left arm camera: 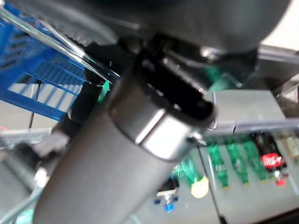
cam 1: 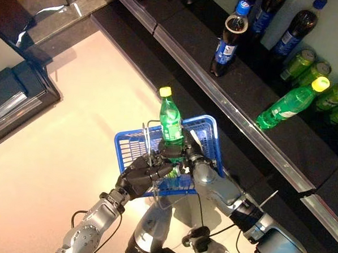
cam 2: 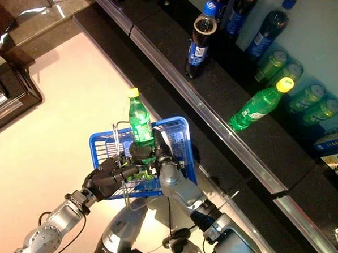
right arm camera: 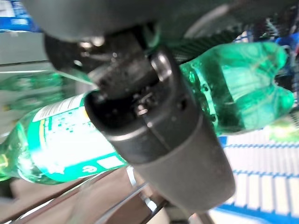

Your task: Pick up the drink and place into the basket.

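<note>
Blue plastic lattice basket [cam 1: 208, 131] with thin wire handles, held above the pale floor [cam 1: 89, 128]; left hand [cam 1: 141, 176] curled round a wire handle at its near side. Green translucent plastic bottle [cam 1: 170, 122], yellow cap, upright over the basket, its lower body clasped by the right hand [cam 1: 190, 157], fingers wrapped round it. Dark shelf [cam 1: 256, 91] with metal front edge: upright dark cola bottle [cam 1: 227, 44], blue label; green bottle standing upright; green cans [cam 1: 316, 75] behind.
</note>
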Robot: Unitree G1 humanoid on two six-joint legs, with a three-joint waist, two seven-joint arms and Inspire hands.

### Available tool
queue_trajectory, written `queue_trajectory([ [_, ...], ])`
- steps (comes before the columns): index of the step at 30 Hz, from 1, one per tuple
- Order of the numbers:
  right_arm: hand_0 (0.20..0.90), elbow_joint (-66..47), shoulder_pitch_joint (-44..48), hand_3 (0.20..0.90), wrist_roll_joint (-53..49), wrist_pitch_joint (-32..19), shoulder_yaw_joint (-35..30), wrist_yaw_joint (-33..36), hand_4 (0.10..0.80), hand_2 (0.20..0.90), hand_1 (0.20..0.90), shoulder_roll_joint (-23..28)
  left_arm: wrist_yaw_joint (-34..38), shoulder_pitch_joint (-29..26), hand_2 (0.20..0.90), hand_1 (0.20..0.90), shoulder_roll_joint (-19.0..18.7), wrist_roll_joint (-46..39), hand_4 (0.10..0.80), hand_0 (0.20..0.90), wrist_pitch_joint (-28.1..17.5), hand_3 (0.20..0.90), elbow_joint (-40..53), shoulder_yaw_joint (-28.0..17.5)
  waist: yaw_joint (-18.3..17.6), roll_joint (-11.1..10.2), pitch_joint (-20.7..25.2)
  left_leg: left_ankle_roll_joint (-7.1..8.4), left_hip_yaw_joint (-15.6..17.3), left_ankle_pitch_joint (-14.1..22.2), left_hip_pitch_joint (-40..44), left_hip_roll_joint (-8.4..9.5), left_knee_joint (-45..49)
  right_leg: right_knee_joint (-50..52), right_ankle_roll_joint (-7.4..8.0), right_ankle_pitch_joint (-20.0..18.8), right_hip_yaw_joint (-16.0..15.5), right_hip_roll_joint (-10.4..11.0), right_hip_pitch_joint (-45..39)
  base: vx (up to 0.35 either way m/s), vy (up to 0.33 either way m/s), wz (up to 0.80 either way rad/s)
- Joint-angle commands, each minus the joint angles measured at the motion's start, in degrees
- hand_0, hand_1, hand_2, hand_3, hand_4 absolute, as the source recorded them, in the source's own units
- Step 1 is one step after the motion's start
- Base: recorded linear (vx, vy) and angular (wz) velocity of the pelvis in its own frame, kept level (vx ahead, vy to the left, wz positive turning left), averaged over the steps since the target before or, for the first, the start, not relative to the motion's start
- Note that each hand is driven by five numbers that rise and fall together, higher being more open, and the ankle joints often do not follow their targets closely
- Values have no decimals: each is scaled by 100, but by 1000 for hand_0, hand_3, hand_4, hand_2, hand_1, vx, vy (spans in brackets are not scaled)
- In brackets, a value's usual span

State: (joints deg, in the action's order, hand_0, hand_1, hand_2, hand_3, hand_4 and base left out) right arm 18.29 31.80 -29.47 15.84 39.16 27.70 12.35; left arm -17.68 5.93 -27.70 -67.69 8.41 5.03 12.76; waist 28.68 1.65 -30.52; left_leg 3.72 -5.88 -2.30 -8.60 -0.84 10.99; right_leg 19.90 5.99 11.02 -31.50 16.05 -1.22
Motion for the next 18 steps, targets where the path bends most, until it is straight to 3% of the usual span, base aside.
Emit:
queue_trajectory([
  [1,300,-199,639,200,68,-524,345,-61,100,300,300,-835,-2036,-944,300,300,314,-304,100,300,-748,200,2755,-83,-7,-38,964,148,-262,234,-186,126,478,-696,-158,-534,-222,-194,-561,44,13,6],
  [8,300,863,374,200,53,-438,393,-62,100,300,300,-1167,-2040,-1090,300,300,273,-367,100,300,-695,200,2792,-127,62,-71,1021,147,-297,226,-202,149,426,-705,-115,-540,-237,-189,-568,29,3,8],
  [18,300,2148,63,200,373,-312,325,-354,100,300,300,-1234,-2204,-1071,300,300,314,-488,100,300,-584,200,2800,-250,84,-9,941,139,-270,190,-277,177,339,-708,-61,-579,-234,-187,-459,-7,-2,0],
])
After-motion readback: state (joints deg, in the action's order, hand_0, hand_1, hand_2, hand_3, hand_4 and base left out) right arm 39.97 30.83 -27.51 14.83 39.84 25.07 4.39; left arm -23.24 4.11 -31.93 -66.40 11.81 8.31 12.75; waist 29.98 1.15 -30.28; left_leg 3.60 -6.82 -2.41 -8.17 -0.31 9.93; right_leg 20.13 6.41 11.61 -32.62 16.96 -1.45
